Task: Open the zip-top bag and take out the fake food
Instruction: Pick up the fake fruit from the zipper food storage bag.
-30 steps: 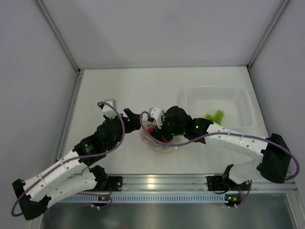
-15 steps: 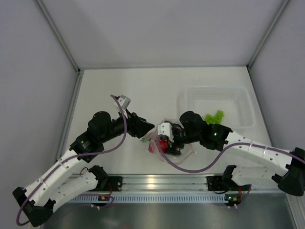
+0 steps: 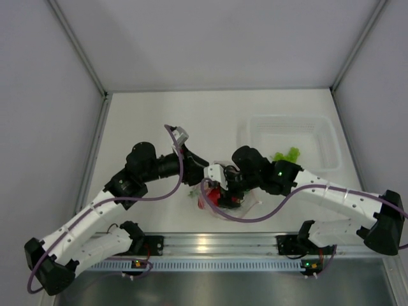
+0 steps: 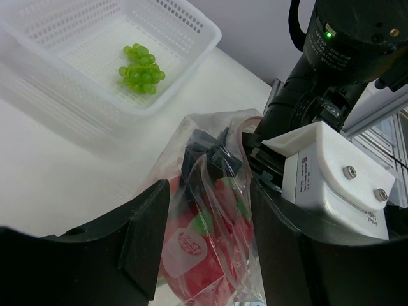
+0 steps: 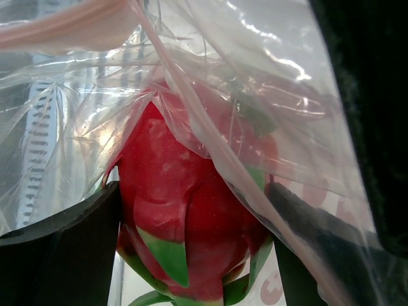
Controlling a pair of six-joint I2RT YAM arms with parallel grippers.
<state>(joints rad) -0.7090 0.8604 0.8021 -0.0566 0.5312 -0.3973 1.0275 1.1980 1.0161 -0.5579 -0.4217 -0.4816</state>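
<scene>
The zip-top bag (image 3: 205, 200) hangs crumpled between my two grippers, just above the table's near middle. Its pinkish zip strip (image 5: 64, 25) crosses the top of the right wrist view. My right gripper (image 3: 221, 187) reaches into the bag mouth. It is shut on the fake food, a magenta dragon fruit (image 5: 185, 191) with green tips, and bag film (image 5: 255, 95) drapes over one finger. My left gripper (image 4: 210, 248) straddles the upper bag (image 4: 220, 204) from the left, both pads against the film. Red food (image 4: 197, 261) with a round sticker shows through the film.
A rigid clear tub (image 3: 322, 137) stands at the right rear and holds a green grape bunch (image 3: 287, 155). In the left wrist view it is a white slotted basket (image 4: 191, 32) with the grapes (image 4: 141, 67). The right wrist housing (image 4: 331, 166) crowds the bag closely.
The left gripper has swung right and closed in round the bag. The right gripper, still holding the fruit, has shifted slightly with the bag.
</scene>
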